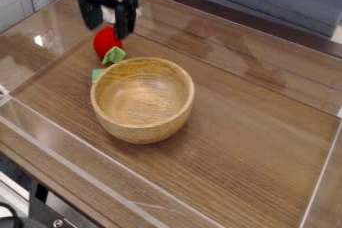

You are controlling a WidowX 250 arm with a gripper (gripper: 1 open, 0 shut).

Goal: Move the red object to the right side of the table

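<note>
Item: red object [106, 40], upper left of frame, lying on counter [254, 122], its green leafy end pointing toward wooden bowl [142, 98] just below-right.
Gripper [108, 18]: hanging directly above red obj., pointing down; jaws spread wide, gripping nothing. Whether fingertips are touching it: can't tell.
Bowl: sitting upright, frame centre-left.
Acrylic walls [40, 132] edging counter.

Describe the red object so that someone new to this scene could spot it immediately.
Start at the round light wooden bowl on the dark wood-grain table. Just beyond its far-left rim lies the small bright red strawberry-like toy, under the black gripper. It is the only red thing.
</note>
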